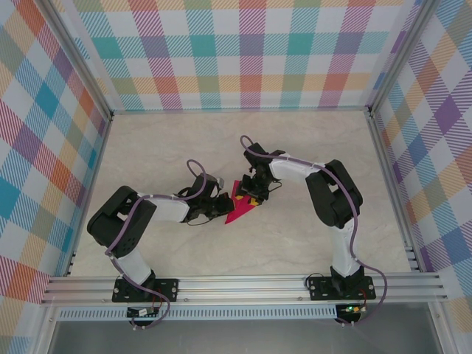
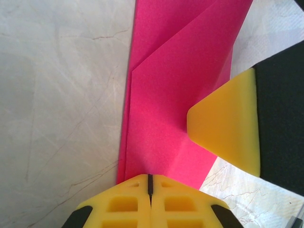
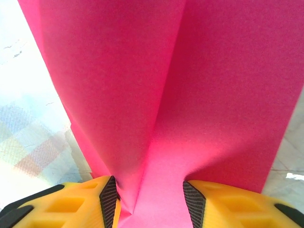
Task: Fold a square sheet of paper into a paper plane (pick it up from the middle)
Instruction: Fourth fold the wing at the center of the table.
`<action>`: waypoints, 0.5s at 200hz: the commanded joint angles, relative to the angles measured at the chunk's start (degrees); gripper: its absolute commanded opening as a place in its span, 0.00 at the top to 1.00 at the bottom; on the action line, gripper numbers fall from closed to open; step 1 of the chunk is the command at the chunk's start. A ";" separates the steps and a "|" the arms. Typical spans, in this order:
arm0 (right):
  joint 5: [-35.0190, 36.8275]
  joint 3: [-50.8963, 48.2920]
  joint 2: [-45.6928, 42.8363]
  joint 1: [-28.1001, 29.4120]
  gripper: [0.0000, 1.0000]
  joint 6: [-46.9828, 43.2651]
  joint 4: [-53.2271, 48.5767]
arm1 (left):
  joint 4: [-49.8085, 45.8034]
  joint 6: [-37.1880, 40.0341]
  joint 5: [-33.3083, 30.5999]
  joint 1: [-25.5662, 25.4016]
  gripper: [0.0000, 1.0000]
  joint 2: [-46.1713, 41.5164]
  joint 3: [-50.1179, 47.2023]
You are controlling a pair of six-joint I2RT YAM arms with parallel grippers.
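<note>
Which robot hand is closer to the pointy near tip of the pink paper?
Left. The left gripper is shut on the pink paper right beside that tip. The right gripper straddles a raised fold farther up, toward the far end.

One table [image 1: 295,147] carries everything. There is one folded pink sheet of paper [image 1: 237,212], near the middle and a little toward the near edge. Two arms stand at the near edge: one left arm [image 1: 122,221] and one right arm [image 1: 335,195]. Each ends in one gripper, two in all: the left gripper [image 1: 220,203] and the right gripper [image 1: 253,193]. Each gripper has two yellow fingers [image 3: 71,206], four altogether. Two purple cables [image 1: 194,164] run, one along each arm. Three checked walls [image 1: 243,51] stand at the far and side edges.
</note>
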 commanded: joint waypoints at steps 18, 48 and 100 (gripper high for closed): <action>9.66 -1.99 8.36 -0.22 0.55 -1.56 -3.95 | -1.65 -0.19 0.18 0.62 0.93 -1.27 1.53; 9.85 -1.14 9.54 -0.21 0.56 -1.68 -4.83 | -0.20 -1.43 0.35 0.62 0.92 -6.56 0.94; 9.76 0.16 10.76 -0.22 0.56 -1.82 -5.85 | -0.51 -2.46 -2.01 0.62 0.90 -10.12 -0.56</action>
